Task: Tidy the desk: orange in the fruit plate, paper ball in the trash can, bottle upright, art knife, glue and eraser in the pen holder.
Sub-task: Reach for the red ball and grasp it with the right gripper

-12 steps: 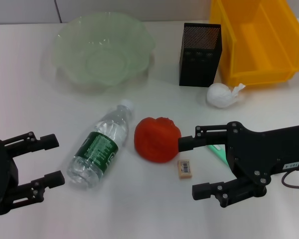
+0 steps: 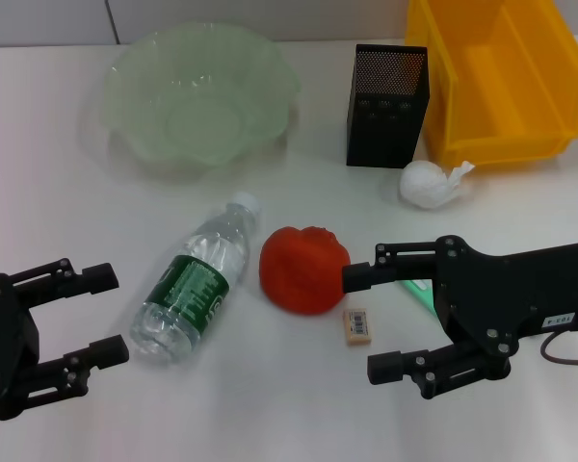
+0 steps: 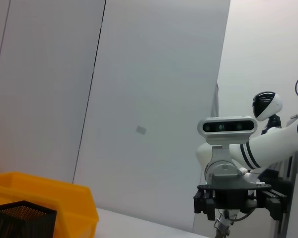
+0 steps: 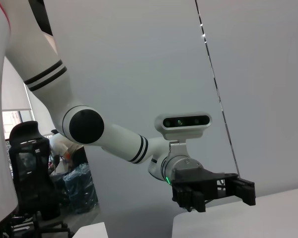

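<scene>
The orange (image 2: 303, 269) lies mid-table, with the bottle (image 2: 196, 282) on its side just to its left, cap pointing away from me. The eraser (image 2: 357, 324) lies flat in front of the orange. My right gripper (image 2: 376, 322) is open high above the eraser's right side, and its upper finger is well clear of the orange. The paper ball (image 2: 429, 183) rests by the trash can (image 2: 496, 72). The pen holder (image 2: 385, 91) and fruit plate (image 2: 197, 91) stand at the back. My left gripper (image 2: 106, 315) is open just left of the bottle's base. The art knife and glue are not clearly visible.
A green sliver (image 2: 419, 294) peeks from under the right gripper; I cannot tell what it is. The left wrist view shows the trash can (image 3: 49, 198), the pen holder (image 3: 20, 220) and the other arm's gripper (image 3: 236, 198) far off.
Both grippers have edged slightly toward the middle of the table. The objects have not moved.
</scene>
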Tool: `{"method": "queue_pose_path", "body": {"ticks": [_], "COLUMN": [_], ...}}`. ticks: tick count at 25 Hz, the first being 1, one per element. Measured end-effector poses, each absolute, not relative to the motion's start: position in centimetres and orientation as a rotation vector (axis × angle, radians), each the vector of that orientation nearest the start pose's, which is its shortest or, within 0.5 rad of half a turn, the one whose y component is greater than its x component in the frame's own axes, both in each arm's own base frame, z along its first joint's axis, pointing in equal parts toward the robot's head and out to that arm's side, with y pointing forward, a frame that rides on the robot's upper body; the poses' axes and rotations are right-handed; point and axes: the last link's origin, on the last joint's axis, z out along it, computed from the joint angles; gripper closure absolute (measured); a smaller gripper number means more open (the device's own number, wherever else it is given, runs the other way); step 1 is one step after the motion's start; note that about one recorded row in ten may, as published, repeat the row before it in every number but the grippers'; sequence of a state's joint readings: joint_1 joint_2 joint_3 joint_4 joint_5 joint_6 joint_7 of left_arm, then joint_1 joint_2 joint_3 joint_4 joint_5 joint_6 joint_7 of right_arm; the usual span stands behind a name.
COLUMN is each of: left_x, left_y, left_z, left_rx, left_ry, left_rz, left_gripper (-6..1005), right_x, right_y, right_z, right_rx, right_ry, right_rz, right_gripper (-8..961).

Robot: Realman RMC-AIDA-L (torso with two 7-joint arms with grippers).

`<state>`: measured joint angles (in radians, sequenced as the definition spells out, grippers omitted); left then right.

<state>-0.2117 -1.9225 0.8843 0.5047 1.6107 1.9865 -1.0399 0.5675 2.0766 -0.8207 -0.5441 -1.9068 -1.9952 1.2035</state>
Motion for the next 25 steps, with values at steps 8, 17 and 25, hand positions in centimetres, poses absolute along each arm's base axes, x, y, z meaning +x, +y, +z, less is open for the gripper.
{"method": "queue_pose_path", "body": {"ticks": [8, 17, 25], "left_x": [-31.1, -31.2, -31.1], "left_y": [20.7, 20.7, 21.0], "left_z": [5.1, 5.0, 5.0], "left_rx": [-2.701, -2.737, -2.735], "left_ry": [-0.394, -0.397, -0.392], "left_rz": [-1.155, -1.121, -1.116], "left_gripper": [308, 310, 311], "right_x": [19.9, 12.9, 9.4], "right_y": [29.7, 35.3, 36.9], "right_z": [-0.6, 1.9, -1.9], "right_rx": [-3.151, -3.183, -3.081], "right_ry": [0.414, 0.437, 0.282], "right_rz": [1.019, 0.183, -0.447], "right_gripper": [116, 116, 134]}}
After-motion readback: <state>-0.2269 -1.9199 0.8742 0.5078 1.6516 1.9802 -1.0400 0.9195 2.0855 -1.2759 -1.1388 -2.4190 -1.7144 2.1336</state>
